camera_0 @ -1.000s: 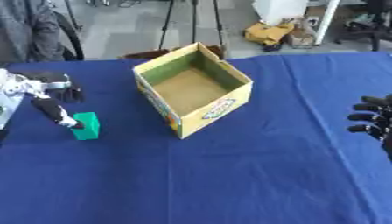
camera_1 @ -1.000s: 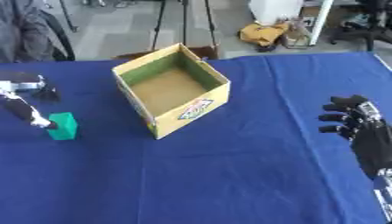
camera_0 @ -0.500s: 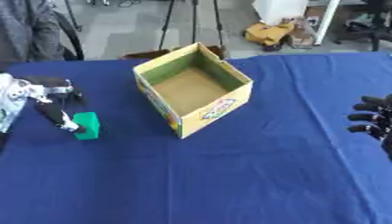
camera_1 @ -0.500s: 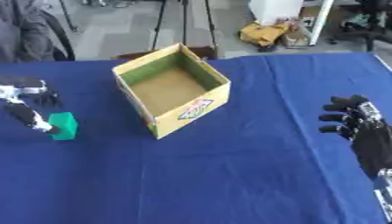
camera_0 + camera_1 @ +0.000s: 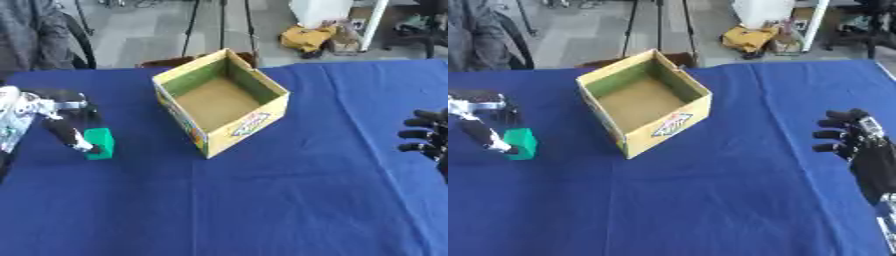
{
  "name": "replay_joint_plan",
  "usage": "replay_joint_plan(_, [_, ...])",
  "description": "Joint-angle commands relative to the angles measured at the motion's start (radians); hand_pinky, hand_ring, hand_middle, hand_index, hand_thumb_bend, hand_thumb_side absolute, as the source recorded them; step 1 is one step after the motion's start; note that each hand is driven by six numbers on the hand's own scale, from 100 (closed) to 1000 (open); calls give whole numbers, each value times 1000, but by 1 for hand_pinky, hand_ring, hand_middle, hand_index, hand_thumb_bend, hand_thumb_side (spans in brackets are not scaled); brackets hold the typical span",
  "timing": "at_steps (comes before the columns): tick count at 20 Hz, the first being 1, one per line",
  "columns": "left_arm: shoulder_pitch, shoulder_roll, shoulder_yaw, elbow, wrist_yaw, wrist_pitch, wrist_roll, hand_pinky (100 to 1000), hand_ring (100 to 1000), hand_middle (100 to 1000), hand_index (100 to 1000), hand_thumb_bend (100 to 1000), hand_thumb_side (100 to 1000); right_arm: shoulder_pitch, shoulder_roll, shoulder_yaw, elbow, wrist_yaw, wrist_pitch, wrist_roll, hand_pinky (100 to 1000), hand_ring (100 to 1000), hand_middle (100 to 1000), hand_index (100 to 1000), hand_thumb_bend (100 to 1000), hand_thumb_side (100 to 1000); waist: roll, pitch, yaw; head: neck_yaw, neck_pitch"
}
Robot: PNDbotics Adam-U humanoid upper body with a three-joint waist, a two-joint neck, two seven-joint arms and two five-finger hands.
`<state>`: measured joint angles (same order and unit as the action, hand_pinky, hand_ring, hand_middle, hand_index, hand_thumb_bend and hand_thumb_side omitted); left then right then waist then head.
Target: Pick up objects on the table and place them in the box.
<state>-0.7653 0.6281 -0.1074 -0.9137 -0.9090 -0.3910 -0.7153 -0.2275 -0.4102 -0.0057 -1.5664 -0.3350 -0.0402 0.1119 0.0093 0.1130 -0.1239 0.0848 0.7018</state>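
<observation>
Left hand at the green block, box off to its right.
The left hand [image 5: 54,122] has fingers still open at the block [image 5: 99,143]; the box [image 5: 220,101] stands open; the right hand [image 5: 857,142] idles, relaxed.

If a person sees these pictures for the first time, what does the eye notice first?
First, the open yellow box on the blue table, nothing visible inside. Next, the small green block to its left, with the left hand at it.
</observation>
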Motion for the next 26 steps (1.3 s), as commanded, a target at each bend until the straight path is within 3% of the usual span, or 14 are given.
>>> replay_joint_plan(1, [-15,15,0,-4,-7,-60,-51,672,633,600,761,586,458,-8,-23,-9,-10,13,-1,4,610,696,694,818,100,904,-1,-10,-3,0,-8])
replay_joint_plan(14, [-13,-1,1,21,-52,-54,-10,642,594,561,732,563,377,-10,-22,-9,-9,12,-1,5,610,696,694,818,100,904,0,-8,-9,-1,-11])
replay_joint_plan(20, [-15,-2,5,35,-84,-49,15,588,550,514,704,541,291,-10,-22,-9,-9,13,-1,5,610,696,694,818,100,903,-1,-7,-9,-2,-10])
replay_joint_plan(26, [-11,-6,14,52,-105,-33,69,493,471,439,624,465,134,-11,-21,-9,-9,13,-1,6,610,695,693,818,100,903,-2,-6,-8,-4,-12])
